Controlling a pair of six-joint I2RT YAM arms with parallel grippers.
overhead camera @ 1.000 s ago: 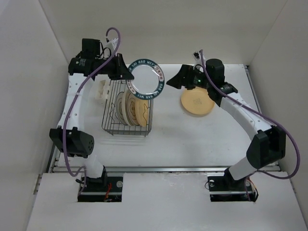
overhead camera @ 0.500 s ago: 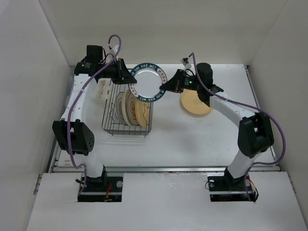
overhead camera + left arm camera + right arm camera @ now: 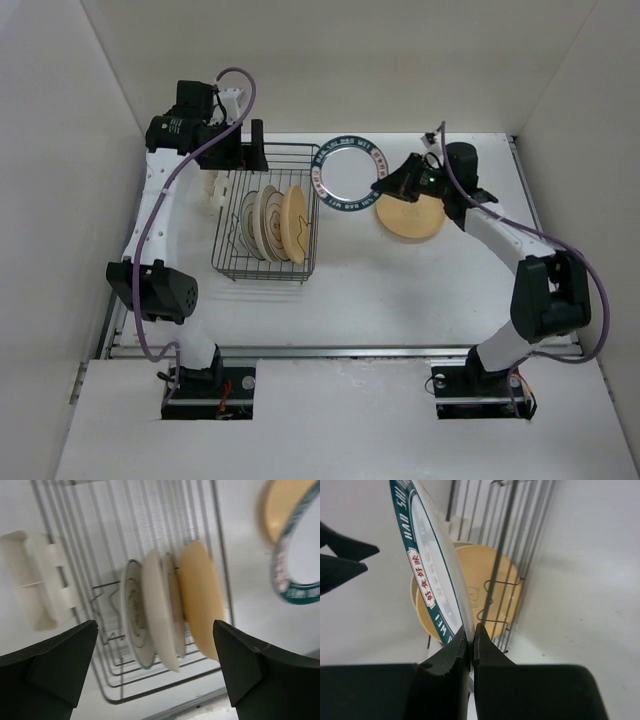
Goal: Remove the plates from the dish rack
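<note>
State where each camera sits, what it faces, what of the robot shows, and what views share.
Top external: above and behind the bases, looking down at the table; both arms show.
Left wrist: above the dish rack, facing down at the standing plates; its open fingers show.
Right wrist: looks along the green-rimmed plate toward the rack; the right gripper pinches its rim.
Shared: all three show the rack and that plate.

Green-rimmed plate (image 3: 350, 172) tilted midair, tan plate (image 3: 412, 222) lying flat, other plates (image 3: 270, 222) upright in wire rack (image 3: 226, 262)
</note>
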